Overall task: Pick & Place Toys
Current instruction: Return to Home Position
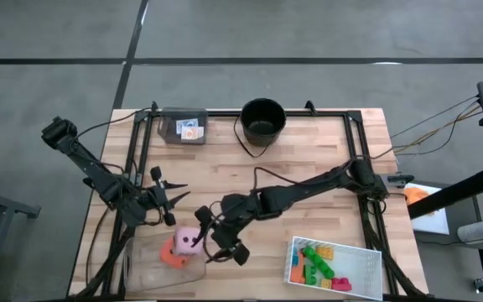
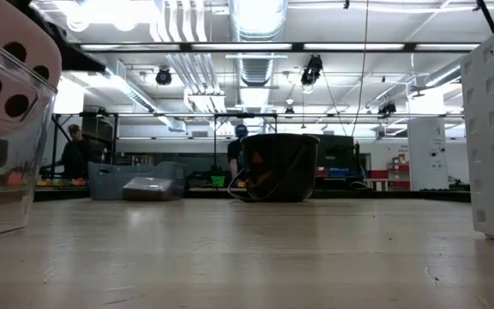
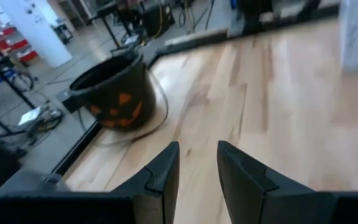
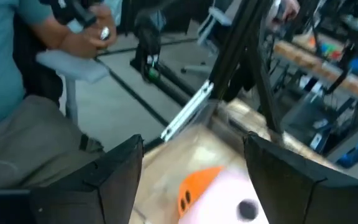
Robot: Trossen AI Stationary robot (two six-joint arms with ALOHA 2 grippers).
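Observation:
A pink die (image 1: 189, 241) and an orange die (image 1: 173, 254) lie in a clear tray (image 1: 145, 270) at the table's near left. The pink die rests partly on the orange one. My right gripper (image 1: 214, 239) is open just right of the pink die. In the right wrist view (image 4: 191, 168) its fingers stand wide on either side of the pink die (image 4: 241, 199) and the orange die (image 4: 194, 186), touching nothing. My left gripper (image 1: 177, 200) is open and empty above the table, just beyond the tray; it also shows in the left wrist view (image 3: 197, 168). Coloured bricks (image 1: 321, 264) lie in a white tray (image 1: 376, 256).
A black bucket (image 1: 262, 120) with an orange face (image 3: 114, 102) stands at the far edge. A clear tray with cards (image 1: 184, 127) stands to its left. A person (image 4: 8, 74) sits beyond the table's near left corner. Bare wood lies mid-table.

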